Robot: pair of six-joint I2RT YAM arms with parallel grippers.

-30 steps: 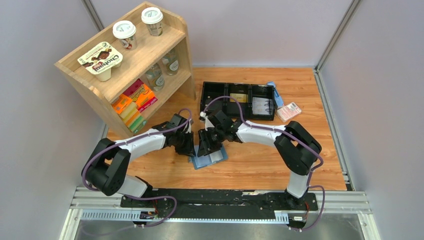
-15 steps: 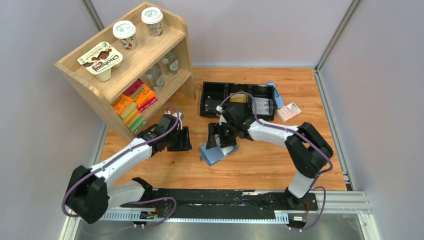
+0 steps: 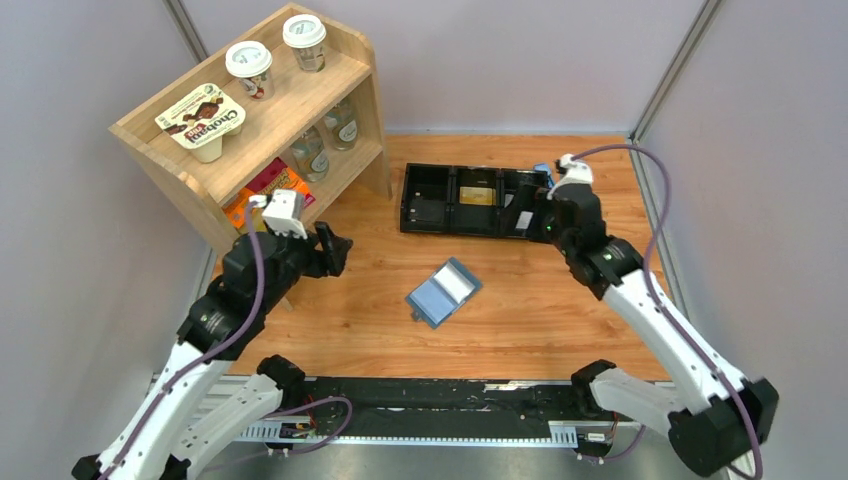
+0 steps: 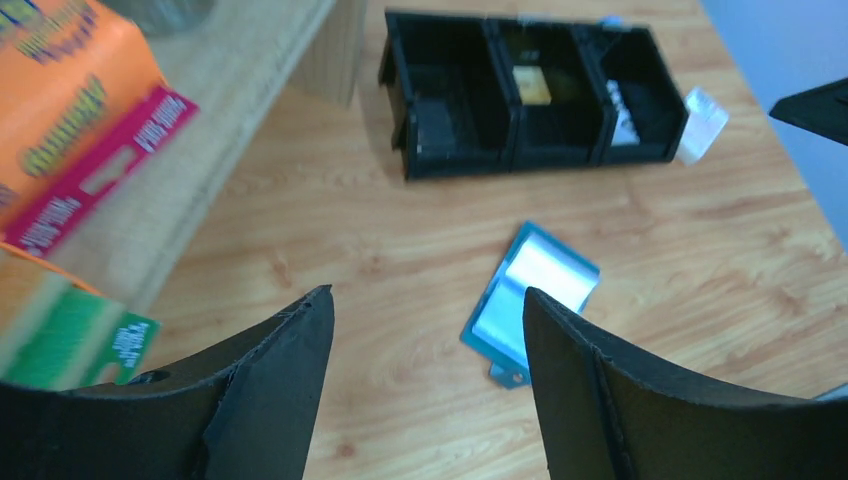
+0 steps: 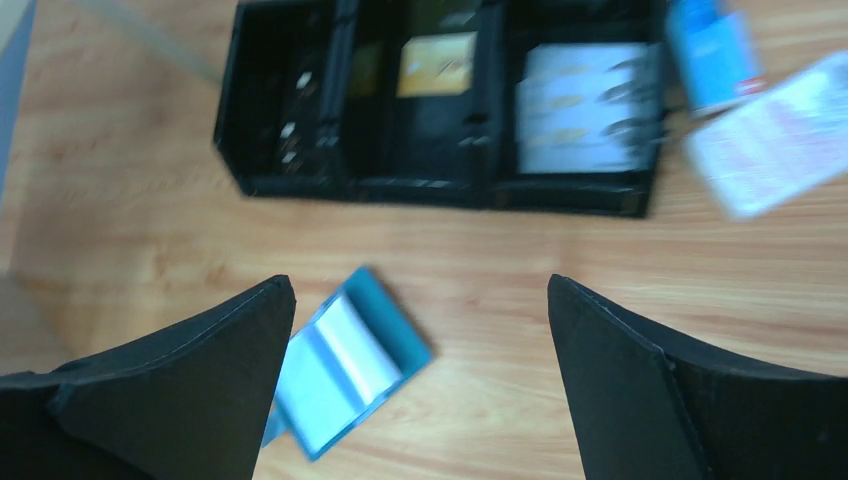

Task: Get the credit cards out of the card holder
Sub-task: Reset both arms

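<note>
The left gripper (image 4: 425, 300) has its two black fingers spread wide apart, and nothing is between them. It hangs in the air near the tall wooden shelf (image 3: 250, 110), well apart from the thing it needs. The right gripper (image 5: 420, 285) is spread wide too and holds nothing. It hangs high near the long black plastic tray (image 5: 440, 190) with three boxes.

Between the two arms, on the brown wooden table (image 3: 520, 330), lies the small square teal-blue folding card holder (image 3: 444, 293). It lies flat and open, with its pale grey-blue inside facing up. Nothing touches it. I cannot tell if any thin plastic credit cards sit in its pockets; none sticks out that I can see.

In the tray, a shiny gold card (image 5: 437, 64) lies in the middle box and a whitish-silver card (image 5: 585, 105) lies in the right end box. A pink-white packet (image 5: 775, 135) lies just beside the tray.

I think the card holder is light, soft and bendy. It will likely slide on the smooth wood if it is pushed. One gripper should press down on a bare flap near its edge to keep it from moving. A card is likely thin, stiff and slippery, so the other gripper should pinch it by the edge that peeks out of the pocket and pull it straight along the pocket.
</note>
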